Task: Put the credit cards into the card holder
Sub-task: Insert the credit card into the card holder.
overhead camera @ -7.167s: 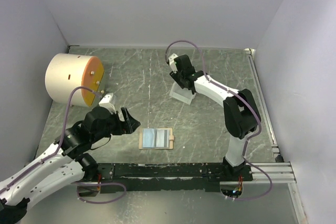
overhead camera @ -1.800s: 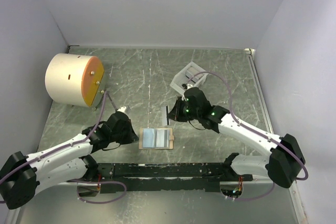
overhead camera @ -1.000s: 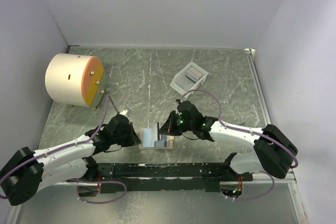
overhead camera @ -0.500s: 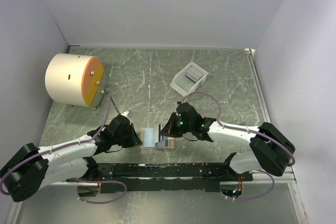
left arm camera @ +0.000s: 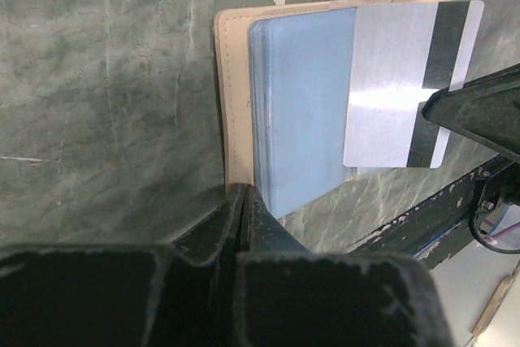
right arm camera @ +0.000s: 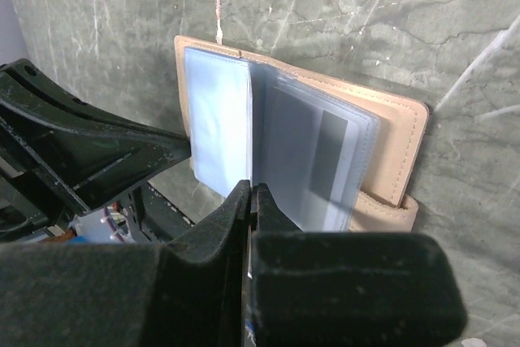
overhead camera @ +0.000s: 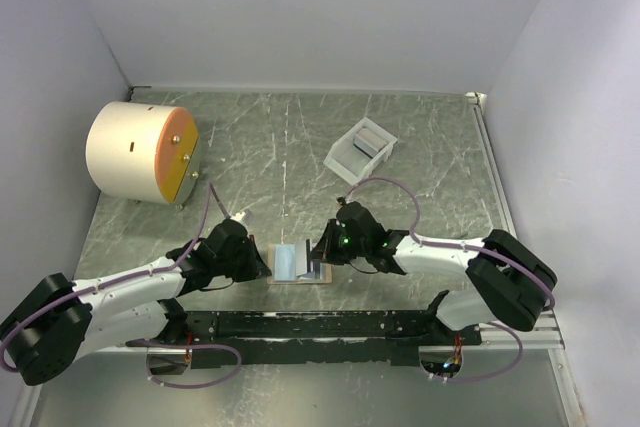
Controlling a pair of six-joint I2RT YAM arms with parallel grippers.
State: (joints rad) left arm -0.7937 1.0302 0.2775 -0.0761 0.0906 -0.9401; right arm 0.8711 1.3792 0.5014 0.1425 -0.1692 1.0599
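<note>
Silver striped card (left arm camera: 396, 83), pinched by right claw (right arm camera: 249, 193), hangs over tan wallet (left arm camera: 230, 95), not yet in a sleeve; left claw (left arm camera: 242, 193) pressed together.

Right fingers (right arm camera: 341, 258) moved from white tray to wallet (right arm camera: 402, 144), seemingly pinching card (left arm camera: 390, 79)

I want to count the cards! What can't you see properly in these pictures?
Small white open-topped tray, top view: too small to count its cards.
Silver card with a black stripe: left wrist shows only its back; right wrist, edge-on.
Tan folding wallet, right wrist view: cloudy blue sleeves blur whatever is inside.
</note>
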